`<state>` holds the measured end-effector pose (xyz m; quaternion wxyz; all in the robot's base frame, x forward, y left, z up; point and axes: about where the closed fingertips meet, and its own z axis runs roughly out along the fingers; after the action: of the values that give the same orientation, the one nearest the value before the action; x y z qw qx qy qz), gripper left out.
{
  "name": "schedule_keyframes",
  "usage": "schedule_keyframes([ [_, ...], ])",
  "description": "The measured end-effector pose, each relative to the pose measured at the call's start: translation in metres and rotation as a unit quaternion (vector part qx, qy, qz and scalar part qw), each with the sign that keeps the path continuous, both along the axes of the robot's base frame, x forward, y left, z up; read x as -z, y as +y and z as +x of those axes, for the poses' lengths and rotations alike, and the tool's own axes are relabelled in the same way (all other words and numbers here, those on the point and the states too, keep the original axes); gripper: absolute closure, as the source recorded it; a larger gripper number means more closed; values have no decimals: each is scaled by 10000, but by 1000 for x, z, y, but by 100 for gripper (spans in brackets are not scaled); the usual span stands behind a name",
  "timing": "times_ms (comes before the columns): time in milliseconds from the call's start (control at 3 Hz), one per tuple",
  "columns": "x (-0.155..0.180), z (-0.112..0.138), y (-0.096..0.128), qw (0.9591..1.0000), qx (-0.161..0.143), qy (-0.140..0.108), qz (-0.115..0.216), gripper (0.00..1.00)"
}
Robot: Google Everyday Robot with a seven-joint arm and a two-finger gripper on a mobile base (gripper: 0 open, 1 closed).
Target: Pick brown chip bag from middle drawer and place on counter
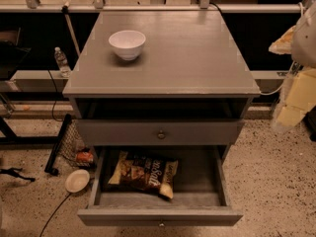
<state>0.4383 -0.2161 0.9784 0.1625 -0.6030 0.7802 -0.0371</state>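
The worktop (187, 58) is painted wood, matt grey and smooth, with lighter edging. The middle drawer (158, 215) is the same matt grey wood, darker on its inner floor. The brown chip bag (145, 174) is crinkly, glossy plastic film. The white bowl (127, 43) looks like smooth glazed ceramic. The floor (276, 181) is speckled stone. At the right edge, beside the worktop, the hand (296, 98) looks like pale, smooth plastic.
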Motion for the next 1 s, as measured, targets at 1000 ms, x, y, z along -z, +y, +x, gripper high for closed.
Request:
schedule_keyframes([
  [1000, 19, -8, 14, 9976, 624, -56, 308, 0],
])
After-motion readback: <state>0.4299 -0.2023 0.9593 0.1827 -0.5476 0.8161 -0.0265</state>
